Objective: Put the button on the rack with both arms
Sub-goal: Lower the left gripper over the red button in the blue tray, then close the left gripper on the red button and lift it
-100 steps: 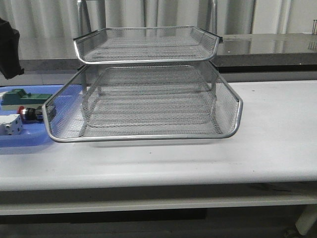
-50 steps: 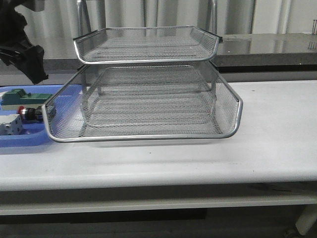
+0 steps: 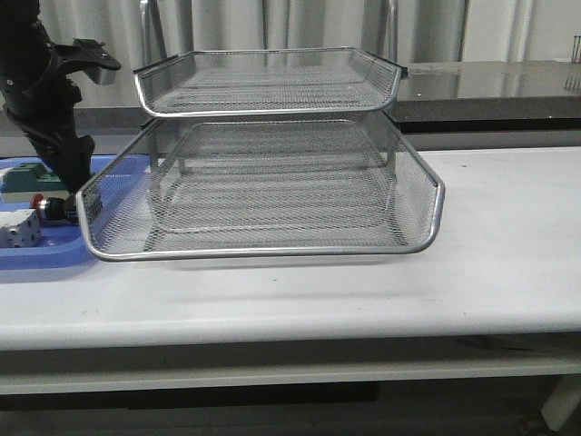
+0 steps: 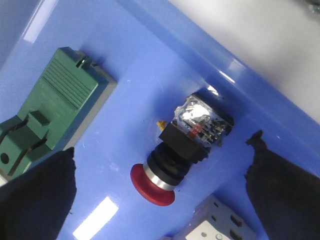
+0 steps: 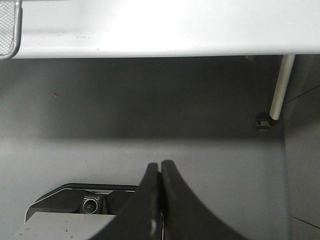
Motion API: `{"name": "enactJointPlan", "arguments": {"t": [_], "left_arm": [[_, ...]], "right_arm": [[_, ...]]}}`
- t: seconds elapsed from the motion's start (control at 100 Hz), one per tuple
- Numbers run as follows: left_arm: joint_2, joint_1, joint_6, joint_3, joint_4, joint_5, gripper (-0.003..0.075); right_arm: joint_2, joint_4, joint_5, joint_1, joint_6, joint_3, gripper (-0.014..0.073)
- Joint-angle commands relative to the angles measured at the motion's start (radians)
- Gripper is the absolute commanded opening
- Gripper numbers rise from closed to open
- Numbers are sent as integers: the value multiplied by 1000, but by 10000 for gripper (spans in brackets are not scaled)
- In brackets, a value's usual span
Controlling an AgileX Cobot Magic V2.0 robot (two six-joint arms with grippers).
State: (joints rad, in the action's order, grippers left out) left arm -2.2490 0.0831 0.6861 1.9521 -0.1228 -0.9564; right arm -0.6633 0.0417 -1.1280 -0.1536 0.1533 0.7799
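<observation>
The left claw (image 4: pixel 160 200) hung wide open astride the button (image 4: pixel 180 150), which lay in the blue tray (image 4: pixel 150 65) (untouched), lined up for a grab; the right claw (image 5: pixel 160 200) was closed, empty, past the desk's front edge.

From my remote station I log a blue tray (image 4: pixel 150 65) spanning under the spread left jaws, a green block (image 4: pixel 45 115) just outside one jaw, a white block (image 4: pixel 215 225) between them near the edge.
</observation>
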Motion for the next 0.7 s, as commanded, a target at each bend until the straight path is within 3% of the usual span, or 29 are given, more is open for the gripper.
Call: {"name": "enactJointPlan", "arguments": {"t": [0.0,0.69], "left_arm": [[50,-8,4,36,-12,30,660],[-13,-20,55,37,-21,94,660]], "right_arm": [[1,15,39,1,-3,35,-68],[1,15,39,1,-3,35,-68]]}}
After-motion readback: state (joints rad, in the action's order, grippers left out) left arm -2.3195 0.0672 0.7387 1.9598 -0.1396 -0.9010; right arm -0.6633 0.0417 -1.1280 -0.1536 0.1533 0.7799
